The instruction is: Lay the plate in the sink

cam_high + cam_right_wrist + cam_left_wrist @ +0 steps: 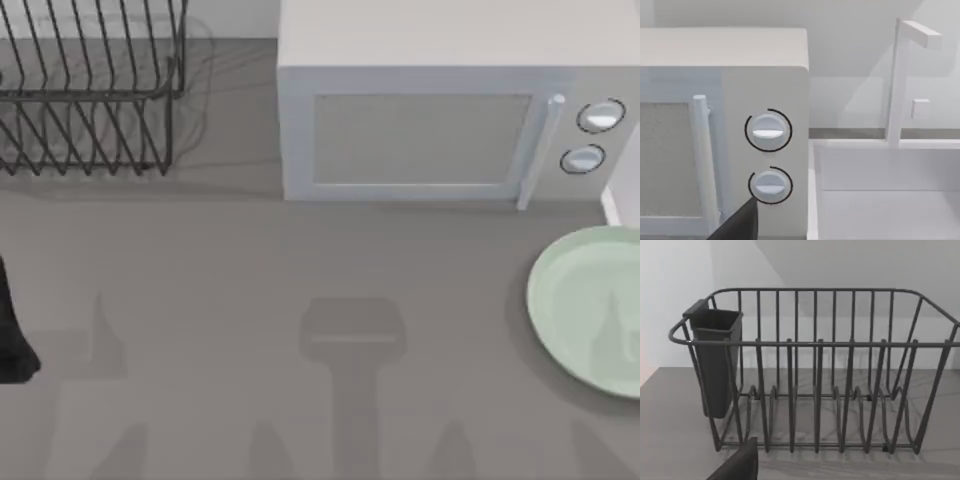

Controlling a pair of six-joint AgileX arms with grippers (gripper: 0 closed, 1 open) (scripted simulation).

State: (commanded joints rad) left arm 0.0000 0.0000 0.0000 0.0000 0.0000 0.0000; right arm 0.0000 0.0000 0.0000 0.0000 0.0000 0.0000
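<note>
The pale mint-green plate (590,305) lies flat on the grey counter at the right edge of the top view, partly cut off by it. Just behind it, beside the microwave, a white corner of the sink (622,190) shows. In the right wrist view the sink (880,167) is a white basin to the side of the microwave, and it holds nothing. A dark part of my right gripper (737,222) sits low in that view, in front of the microwave's knobs. My left arm (12,330) is at the far left edge, and its gripper (737,465) faces the dish rack.
A grey-white microwave (420,130) with two round knobs (598,117) stands at the back, right of centre. A black wire dish rack (90,90) with a dark cutlery cup (715,360) stands at the back left. A white faucet (897,80) rises behind the sink.
</note>
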